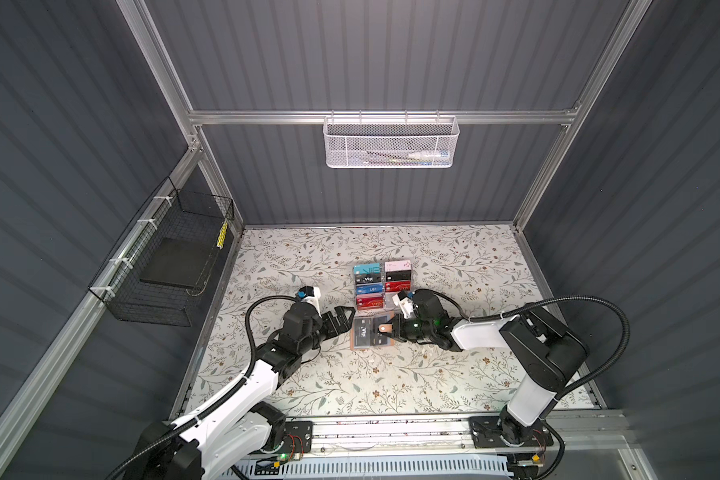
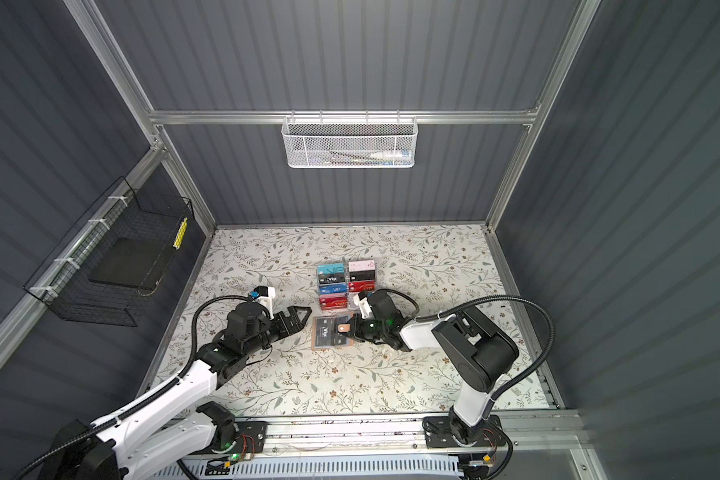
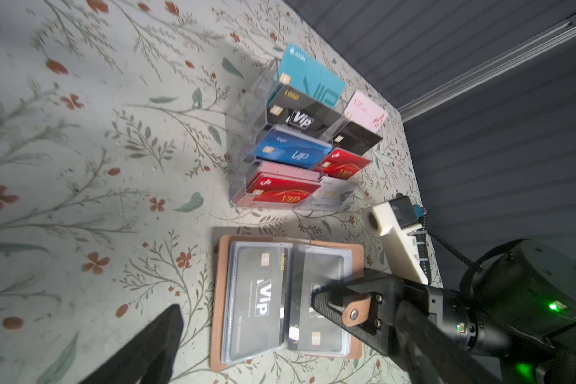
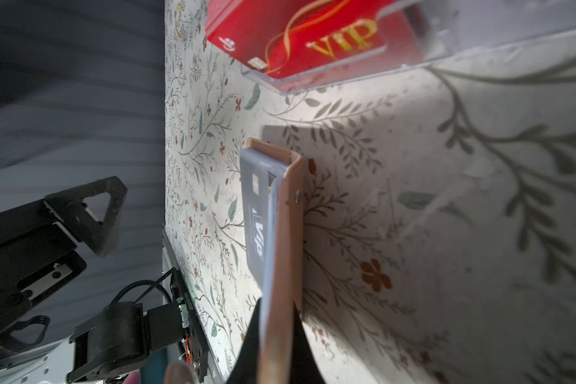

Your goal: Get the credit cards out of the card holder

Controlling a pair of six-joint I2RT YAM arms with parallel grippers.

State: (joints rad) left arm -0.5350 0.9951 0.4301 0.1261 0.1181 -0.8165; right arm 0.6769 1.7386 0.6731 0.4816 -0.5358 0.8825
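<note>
Card holder (image 3: 221,299) edge inside right claw (image 3: 316,299)

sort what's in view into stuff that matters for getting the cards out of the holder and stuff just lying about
For the job: card holder, open; black VIP card in its pocket; right gripper, shut on its cover; left gripper, open beside it.
Just lying about: clear acrylic rack with its cards; white mesh basket on the back rail; black wire basket on the side wall.
</note>
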